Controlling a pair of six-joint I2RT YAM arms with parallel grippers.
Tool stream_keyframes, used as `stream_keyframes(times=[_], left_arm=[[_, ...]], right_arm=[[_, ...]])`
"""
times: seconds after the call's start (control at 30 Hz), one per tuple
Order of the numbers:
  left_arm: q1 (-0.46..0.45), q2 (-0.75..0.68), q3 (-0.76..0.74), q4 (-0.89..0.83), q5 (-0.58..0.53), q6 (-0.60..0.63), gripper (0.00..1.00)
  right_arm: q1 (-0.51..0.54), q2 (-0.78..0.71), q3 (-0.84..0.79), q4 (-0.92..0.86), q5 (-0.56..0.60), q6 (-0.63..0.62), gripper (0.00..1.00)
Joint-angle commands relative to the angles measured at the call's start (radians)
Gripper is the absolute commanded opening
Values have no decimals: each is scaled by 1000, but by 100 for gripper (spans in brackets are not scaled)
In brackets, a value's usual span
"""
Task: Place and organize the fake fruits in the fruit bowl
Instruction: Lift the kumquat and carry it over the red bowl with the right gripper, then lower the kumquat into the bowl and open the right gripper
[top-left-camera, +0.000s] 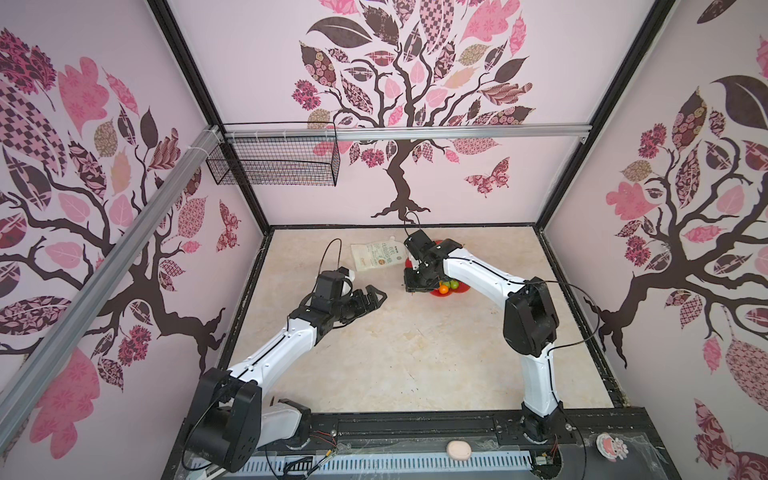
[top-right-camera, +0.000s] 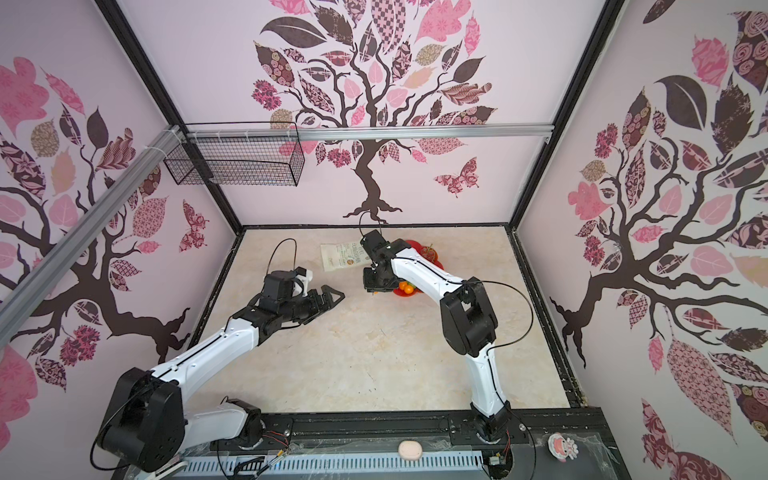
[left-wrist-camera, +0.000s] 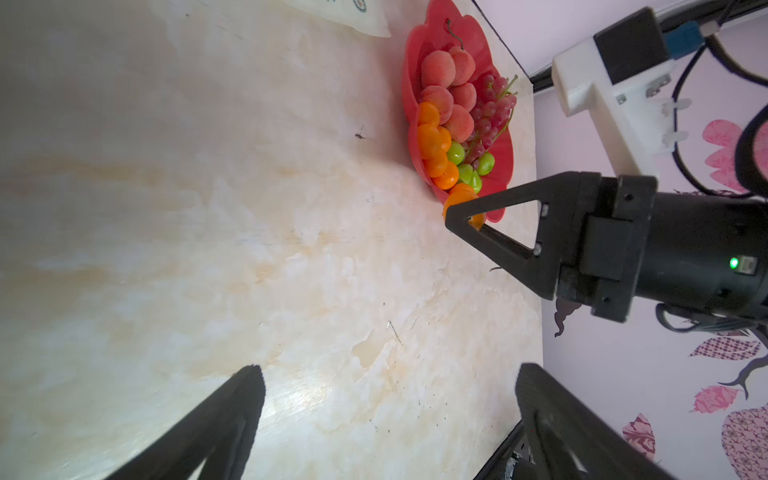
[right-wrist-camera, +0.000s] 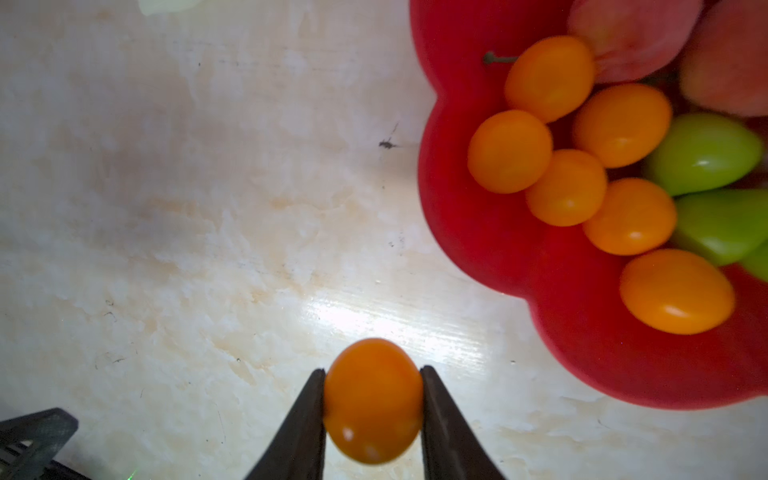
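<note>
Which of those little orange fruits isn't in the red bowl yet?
The tangerine pinched in the right gripper, just outside the bowl; the other six lie inside it.

Stereo pair high, facing down, wrist cameras low, sharing fruit bowl (right-wrist-camera: 478, 232)

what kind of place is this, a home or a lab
Probably a robot test booth, not a home: a left arm and right arm stand on a black rail, tree-print wall panels box in the marbled table, and fake fruits fill a fruit bowl.
</note>
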Motion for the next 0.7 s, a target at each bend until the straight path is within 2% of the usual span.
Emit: stream_keyframes(times=[0.0, 0.33, 0.67], left_arm=[[-43, 55, 83, 49, -24, 7, 98], [-135, 207, 215, 73, -18, 11, 98], [-148, 237, 219, 76, -9, 11, 98]], right_arm=[[-36, -74, -17, -13, 16, -27, 36], [-152, -60, -57, 9, -17, -38, 36], [-180, 20, -21, 17, -21, -41, 36]])
